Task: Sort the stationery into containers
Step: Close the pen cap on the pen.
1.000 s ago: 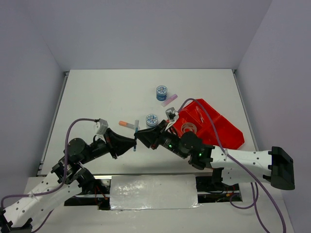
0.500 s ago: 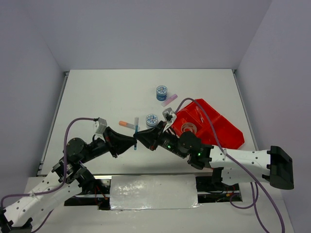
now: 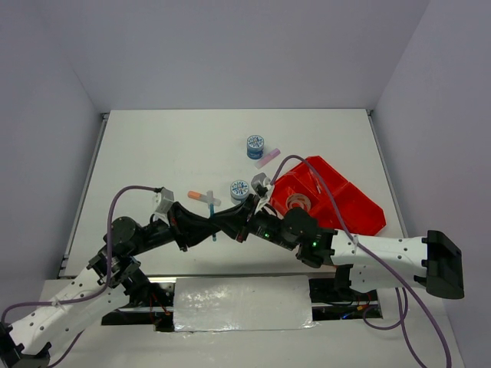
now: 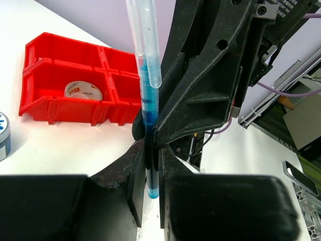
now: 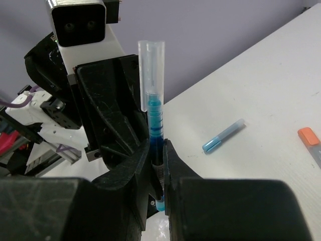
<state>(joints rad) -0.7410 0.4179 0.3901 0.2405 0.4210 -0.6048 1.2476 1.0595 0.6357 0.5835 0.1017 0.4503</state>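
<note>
Left gripper (image 4: 152,155) and right gripper (image 5: 159,165) both pinch the upright pen (image 4: 149,95), left of centre in the top view. The tray (image 3: 367,208) lies to their right.

From above, the slim blue plastic pen (image 3: 211,210) is partly hidden between the black left gripper (image 3: 209,224) and the black right gripper (image 3: 219,221); both ends show. In the left wrist view its clear cap is cut by the top edge and its lower end shows between blurred fingers (image 4: 133,181). A round blue-white patterned roll (image 4: 2,136) is cropped at the left edge, and the red plastic divided tray (image 4: 50,108) lies partly behind the right gripper. In the right wrist view an orange-tipped marker (image 5: 307,136) runs off the right edge.
</note>
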